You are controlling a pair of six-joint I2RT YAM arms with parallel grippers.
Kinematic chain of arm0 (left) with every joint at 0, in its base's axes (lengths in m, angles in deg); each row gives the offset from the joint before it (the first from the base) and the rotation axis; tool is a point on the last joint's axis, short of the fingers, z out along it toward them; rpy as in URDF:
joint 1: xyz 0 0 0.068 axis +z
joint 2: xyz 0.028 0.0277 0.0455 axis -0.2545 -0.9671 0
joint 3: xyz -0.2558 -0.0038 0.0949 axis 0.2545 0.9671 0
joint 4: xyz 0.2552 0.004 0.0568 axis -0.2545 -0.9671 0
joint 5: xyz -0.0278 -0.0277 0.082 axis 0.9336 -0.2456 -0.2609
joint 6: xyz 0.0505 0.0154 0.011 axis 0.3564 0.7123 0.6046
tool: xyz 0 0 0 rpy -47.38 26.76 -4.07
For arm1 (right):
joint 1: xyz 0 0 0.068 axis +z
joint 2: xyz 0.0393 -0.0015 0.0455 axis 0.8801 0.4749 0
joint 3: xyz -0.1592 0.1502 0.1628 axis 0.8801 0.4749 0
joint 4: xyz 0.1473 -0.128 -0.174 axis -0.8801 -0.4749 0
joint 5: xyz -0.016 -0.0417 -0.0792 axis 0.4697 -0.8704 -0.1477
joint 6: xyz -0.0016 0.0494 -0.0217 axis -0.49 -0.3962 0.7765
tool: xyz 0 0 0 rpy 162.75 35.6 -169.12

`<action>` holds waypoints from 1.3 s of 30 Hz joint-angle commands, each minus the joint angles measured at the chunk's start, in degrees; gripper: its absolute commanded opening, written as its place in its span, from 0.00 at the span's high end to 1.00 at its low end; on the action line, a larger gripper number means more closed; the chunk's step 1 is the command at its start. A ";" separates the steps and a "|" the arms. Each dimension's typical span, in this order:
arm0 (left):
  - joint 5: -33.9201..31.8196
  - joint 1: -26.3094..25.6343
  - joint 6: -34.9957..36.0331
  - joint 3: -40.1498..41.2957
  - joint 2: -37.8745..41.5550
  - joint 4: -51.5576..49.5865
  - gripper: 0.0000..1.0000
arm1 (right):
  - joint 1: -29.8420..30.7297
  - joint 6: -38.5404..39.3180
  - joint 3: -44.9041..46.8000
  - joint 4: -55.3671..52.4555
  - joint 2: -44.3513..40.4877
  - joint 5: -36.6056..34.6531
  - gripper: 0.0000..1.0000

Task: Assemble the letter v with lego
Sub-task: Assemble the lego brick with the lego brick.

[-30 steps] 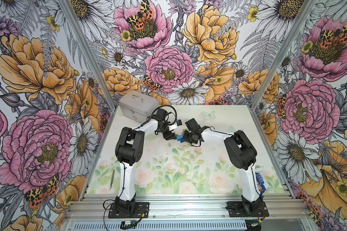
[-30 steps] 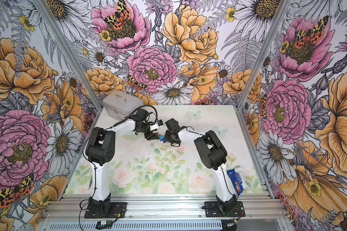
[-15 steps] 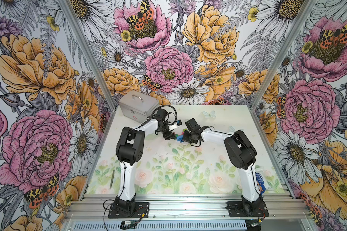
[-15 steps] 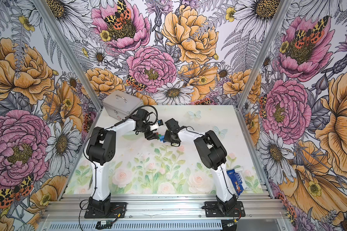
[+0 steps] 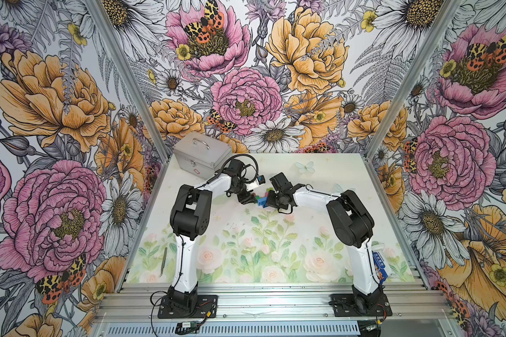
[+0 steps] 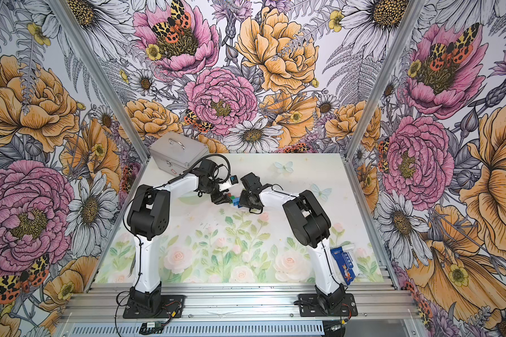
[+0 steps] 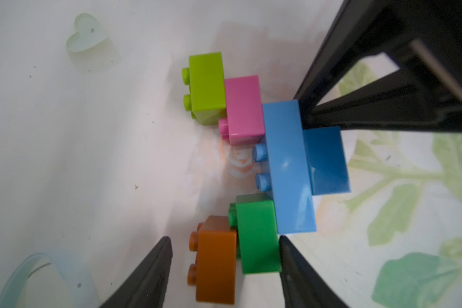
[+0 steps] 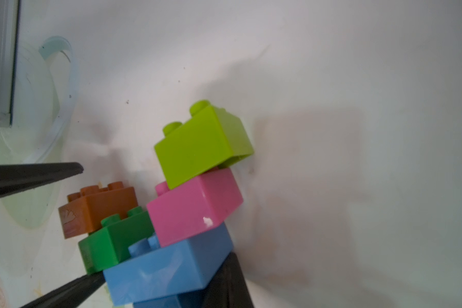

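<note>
Lime brick (image 7: 206,88), pink brick (image 7: 243,109), light-blue brick (image 7: 288,165), dark-blue brick (image 7: 326,160), green brick (image 7: 256,234), brown brick (image 7: 216,264); mat (image 7: 64,160) white, green-leaf print.

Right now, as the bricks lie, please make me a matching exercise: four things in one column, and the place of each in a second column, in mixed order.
Things
1. lime brick
2. brown brick
3. dark blue brick
4. silver case

Places
a. joined to the green brick
b. far corner of the table, robot's left side
c. joined to the pink brick
d. on the studless side of the light blue brick

Pairs: 1-c, 2-a, 3-d, 4-b.
</note>
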 commanded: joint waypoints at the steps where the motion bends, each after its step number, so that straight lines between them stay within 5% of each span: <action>1: -1.15 0.03 0.01 -1.44 -1.40 -0.31 0.37 | -0.08 -0.89 -2.00 -0.77 1.20 -0.93 0.95; 39: 2.77 0.20 1.85 -0.30 -0.69 -0.71 0.45 | -0.34 1.94 -4.31 -2.68 1.96 0.29 0.95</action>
